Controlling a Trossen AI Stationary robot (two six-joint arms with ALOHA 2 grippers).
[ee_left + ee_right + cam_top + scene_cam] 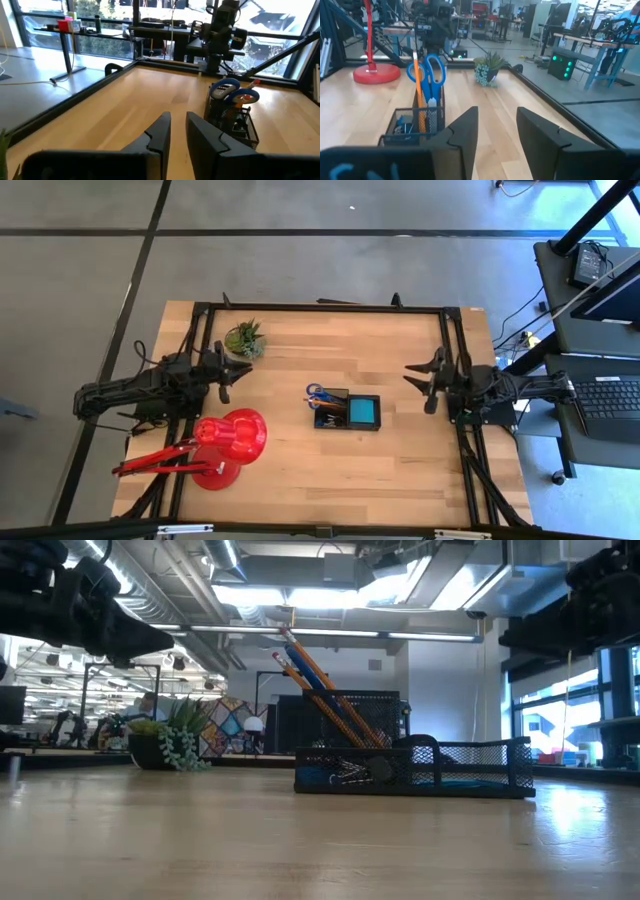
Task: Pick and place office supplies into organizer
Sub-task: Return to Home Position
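The black mesh organizer (345,410) stands on the table's middle. Its taller cup part holds blue-handled scissors (427,70) and orange pencils (325,685), which stand upright or lean on the cup's rim. Its low tray part holds the cyan note pad (363,412), lying flat. My left gripper (221,374) hovers open and empty at the table's left side, pointing toward the organizer; its fingers show in the left wrist view (178,120). My right gripper (428,383) hovers open and empty at the right side, also facing the organizer (415,122). Pen, eraser and clips cannot be made out.
A red desk lamp (230,445) stands at the near left, close to my left arm. A small green potted plant (245,339) stands at the far left. Bare wood lies between each gripper and the organizer. Black frame rails (320,307) edge the table.
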